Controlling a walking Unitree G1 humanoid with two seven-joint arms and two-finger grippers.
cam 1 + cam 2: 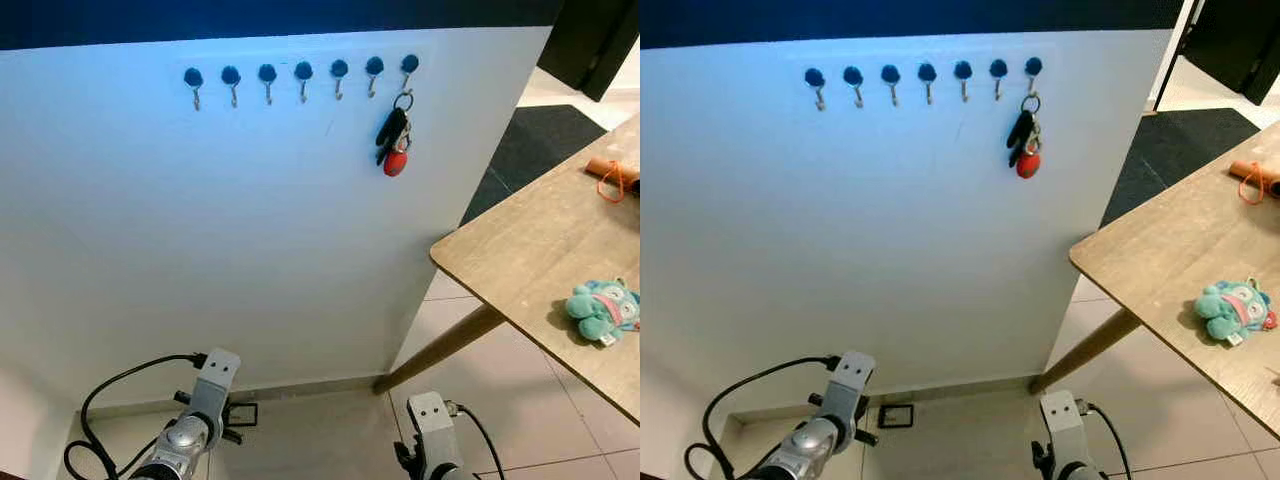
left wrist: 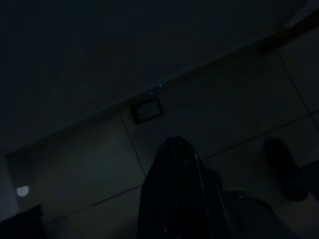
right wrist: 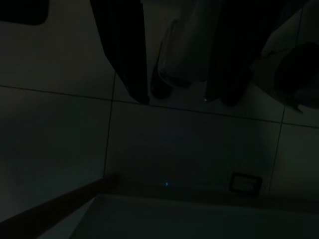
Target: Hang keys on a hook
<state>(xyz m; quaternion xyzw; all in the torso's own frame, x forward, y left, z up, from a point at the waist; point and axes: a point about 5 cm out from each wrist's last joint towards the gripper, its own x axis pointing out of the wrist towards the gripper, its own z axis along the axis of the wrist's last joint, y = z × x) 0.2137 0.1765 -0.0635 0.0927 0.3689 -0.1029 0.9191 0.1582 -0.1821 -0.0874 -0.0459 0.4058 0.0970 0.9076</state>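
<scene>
Both of your arms hung low at the bottom of the head view, wrists down near the floor tiles. In its dark wrist picture, the left gripper (image 2: 174,149) showed its fingers pressed together into one black wedge, holding nothing. The right gripper (image 3: 182,97) had its two fingers standing apart with someone's leg and shoe in view between them, also empty.

What you needed to weigh was how far the keys (image 1: 394,138) lay from either gripper: high up and ahead on the white wall (image 1: 250,250), while both grippers pointed down at the floor. The bunch (black fob, red tag) hung by its ring from the rightmost hook (image 1: 409,66) in a row of seven blue-capped hooks, long axis straight down, lying against the wall. The other six hooks were bare.

Of the two arms, the right sat nearer, since the keys hung to the robot's right of centre and the right wrist was almost beneath them. Judged from how things lay, the hanging looked already done, so I would have expected no further reach from you.

Off to the right, a wooden table (image 1: 520,260) carried a teal plush toy (image 1: 603,310) and an orange object (image 1: 612,176), both well apart from the keys.
</scene>
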